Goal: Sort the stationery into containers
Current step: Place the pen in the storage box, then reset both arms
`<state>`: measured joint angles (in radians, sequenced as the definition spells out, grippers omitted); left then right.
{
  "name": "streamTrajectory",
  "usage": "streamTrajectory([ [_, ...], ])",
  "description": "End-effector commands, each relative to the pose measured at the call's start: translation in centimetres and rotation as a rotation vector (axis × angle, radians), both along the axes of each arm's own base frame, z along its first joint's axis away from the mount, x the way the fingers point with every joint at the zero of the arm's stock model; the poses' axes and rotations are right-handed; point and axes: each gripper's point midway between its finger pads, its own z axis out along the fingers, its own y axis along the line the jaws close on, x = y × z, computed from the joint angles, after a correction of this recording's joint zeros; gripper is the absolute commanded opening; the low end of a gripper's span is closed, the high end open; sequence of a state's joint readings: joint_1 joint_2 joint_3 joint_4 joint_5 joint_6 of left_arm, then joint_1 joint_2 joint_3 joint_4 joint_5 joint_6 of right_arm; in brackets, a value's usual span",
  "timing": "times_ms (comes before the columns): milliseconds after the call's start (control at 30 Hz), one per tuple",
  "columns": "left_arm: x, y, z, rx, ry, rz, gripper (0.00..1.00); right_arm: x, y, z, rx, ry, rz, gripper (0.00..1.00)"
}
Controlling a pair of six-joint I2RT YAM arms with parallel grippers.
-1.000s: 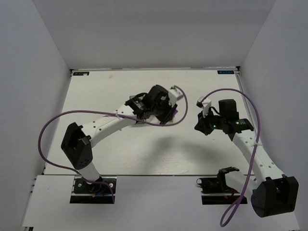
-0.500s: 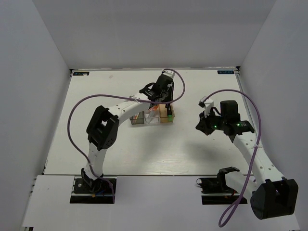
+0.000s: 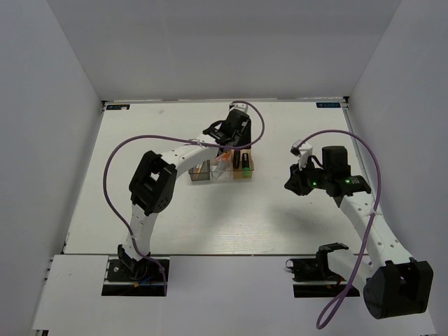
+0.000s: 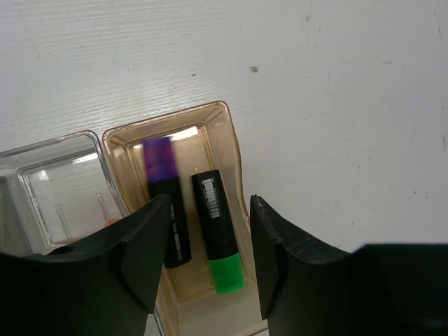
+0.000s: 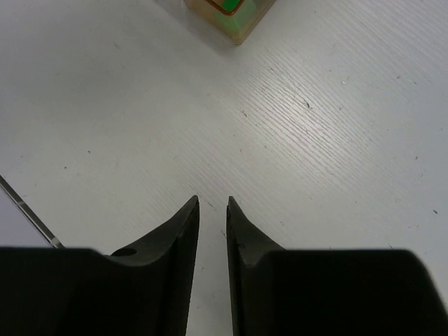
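Observation:
The containers (image 3: 222,169) stand joined in a row mid-table: dark grey at the left, clear (image 4: 63,189) in the middle, tan-orange (image 4: 234,161) at the right. In the tan-orange box lie two black markers side by side, one with a purple end (image 4: 162,182) and one with a green end (image 4: 213,224). My left gripper (image 4: 210,203) hovers over this box (image 3: 244,166), open, holding nothing. Something orange shows in the clear box (image 3: 223,162). My right gripper (image 5: 213,201) hangs over bare table to the right of the boxes (image 3: 292,180), its jaws a little apart and empty.
White walls close in the table (image 3: 175,217) on three sides. Purple cables loop off both arms. A corner of the tan-orange box (image 5: 234,15) lies at the top of the right wrist view, well ahead of the fingers.
My left arm has straightened, and its gripper has moved from above the boxes toward their far side. The right arm has barely moved.

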<state>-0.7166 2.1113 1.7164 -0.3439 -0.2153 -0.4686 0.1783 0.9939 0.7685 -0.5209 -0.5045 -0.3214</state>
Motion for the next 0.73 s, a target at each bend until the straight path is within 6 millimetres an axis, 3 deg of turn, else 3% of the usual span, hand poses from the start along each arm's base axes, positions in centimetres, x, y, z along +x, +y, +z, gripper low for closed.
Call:
streamTrajectory([
  [0, 0.7, -0.2, 4.8, -0.059, -0.066, 0.007, 0.60, 0.1, 0.1, 0.2, 0.023, -0.008, 0.003, 0.26],
  [100, 0.5, -0.2, 5.9, -0.061, -0.075, 0.001, 0.47, 0.2, -0.1, 0.1, 0.020, -0.004, -0.008, 0.27],
  [133, 0.3, -0.3, 6.8, -0.070, -0.088, -0.006, 0.25, 0.2, -0.1, 0.2, 0.022, -0.004, -0.014, 0.29],
  [167, 0.1, -0.3, 8.0, -0.074, -0.109, -0.017, 0.16, 0.4, -0.3, 0.2, 0.018, -0.008, -0.025, 0.32],
  [267, -1.3, -0.4, 12.0, -0.061, -0.186, -0.081, 0.03, 0.8, -0.5, -0.1, 0.032, 0.023, -0.081, 0.41],
  [300, -2.4, 0.0, 13.5, -0.058, -0.196, -0.100, 0.07, 1.0, -0.7, -0.1, 0.042, 0.040, -0.112, 0.50],
  [333, -3.7, -0.5, 14.1, -0.059, -0.194, -0.163, 0.17, 1.5, -0.7, 0.2, 0.056, 0.042, -0.150, 0.56],
  [367, -5.0, -0.5, 14.3, -0.037, -0.189, -0.214, 0.36, 1.7, -1.0, 0.1, 0.054, 0.054, -0.183, 0.60],
  [400, -7.6, -0.1, 15.9, -0.064, -0.187, -0.283, 0.80, 2.5, -1.9, 0.1, 0.024, 0.048, -0.251, 0.62],
  [433, -9.3, 0.7, 15.3, -0.039, -0.148, -0.318, 0.99, 2.9, -2.0, 0.4, 0.044, 0.064, -0.293, 0.67],
  [467, -11.5, 1.1, 17.1, -0.066, -0.166, -0.367, 0.99, 3.2, -2.3, 0.5, 0.044, 0.066, -0.322, 0.69],
  [500, -14.2, 2.6, 14.5, -0.038, -0.111, -0.414, 0.99, 3.6, -2.8, 0.5, 0.026, 0.062, -0.361, 0.69],
  [533, -15.5, 3.5, 13.5, -0.023, -0.084, -0.428, 0.99, 3.7, -2.9, 0.6, 0.030, 0.066, -0.372, 0.71],
  [567, -17.1, 4.6, 15.0, -0.037, -0.126, -0.434, 0.99, 3.7, -3.0, 0.8, 0.036, 0.066, -0.378, 0.71],
  [600, -19.5, 7.0, 11.2, 0.007, -0.059, -0.444, 0.99, 3.5, -2.6, 0.8, 0.042, 0.068, -0.342, 0.71],
  [633, -20.7, 8.2, 12.0, -0.008, -0.084, -0.450, 0.99, 3.1, -2.6, 0.5, 0.042, 0.059, -0.320, 0.71],
  [667, -21.8, 9.6, 9.4, 0.026, -0.044, -0.440, 0.99, 3.6, -2.5, 0.7, 0.056, 0.032, -0.316, 0.71],
  [700, -23.4, 11.5, 9.4, 0.011, -0.066, -0.435, 0.99, 3.5, -2.3, 0.9, 0.065, 0.017, -0.303, 0.75],
])
